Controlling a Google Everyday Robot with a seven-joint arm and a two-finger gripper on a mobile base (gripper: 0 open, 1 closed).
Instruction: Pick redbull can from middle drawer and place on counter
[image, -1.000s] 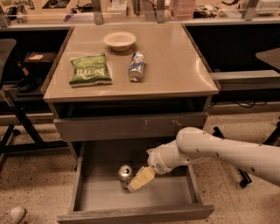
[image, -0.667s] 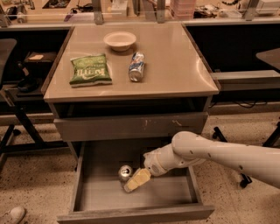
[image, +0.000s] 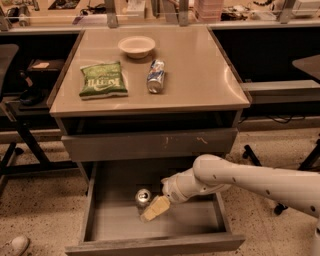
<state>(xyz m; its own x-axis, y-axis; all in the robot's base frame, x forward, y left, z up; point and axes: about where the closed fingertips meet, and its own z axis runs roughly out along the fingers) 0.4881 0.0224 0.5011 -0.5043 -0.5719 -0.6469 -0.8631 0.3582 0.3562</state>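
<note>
The redbull can (image: 143, 196) stands upright on the grey floor of the open middle drawer (image: 195, 225), left of centre, its shiny top facing up. My gripper (image: 153, 209) reaches down into the drawer from the right on a white arm (image: 240, 180). It sits right against the can's lower right side. The tan counter (image: 200, 75) tops the cabinet above.
On the counter lie a green chip bag (image: 102, 80), a white bowl (image: 136, 46) and a blue-and-white can (image: 156, 76) on its side. A shut drawer front with light scratches (image: 150, 144) is above the open drawer. Chair legs (image: 15, 145) stand at left.
My arm and gripper have moved slightly left and down, closer to the redbull can. The can has not moved.
</note>
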